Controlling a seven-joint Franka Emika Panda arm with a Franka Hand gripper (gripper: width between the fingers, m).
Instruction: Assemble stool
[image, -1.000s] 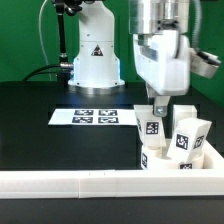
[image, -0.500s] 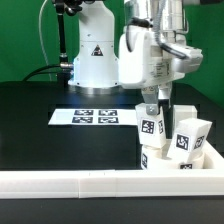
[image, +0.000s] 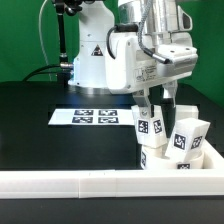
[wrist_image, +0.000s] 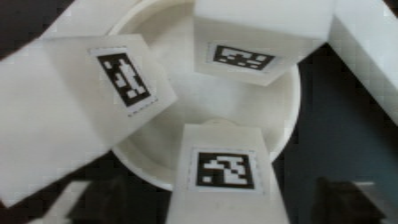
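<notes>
The claw (image: 153, 103) hangs over the cluster of stool parts at the exterior view's right, its fingers open around the top of 1 leg (image: 150, 128) that stands upright, its long axis vertical. A 2nd leg (image: 187, 137) leans tilted beside it. In the wrist view, 3 tagged legs crowd over the round seat (wrist_image: 169, 150) on the black surface (image: 50, 140), inside the white rail (image: 70, 182).

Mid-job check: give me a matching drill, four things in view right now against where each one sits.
Things:
1. marker board
2. claw
3. white rail
4. round seat

Places:
A. just above one of the tagged legs
B. along the front of the exterior view
C. flat on the black table, to the exterior view's left of the legs
D. beneath the legs in the wrist view

Pairs: 1-C, 2-A, 3-B, 4-D
</notes>
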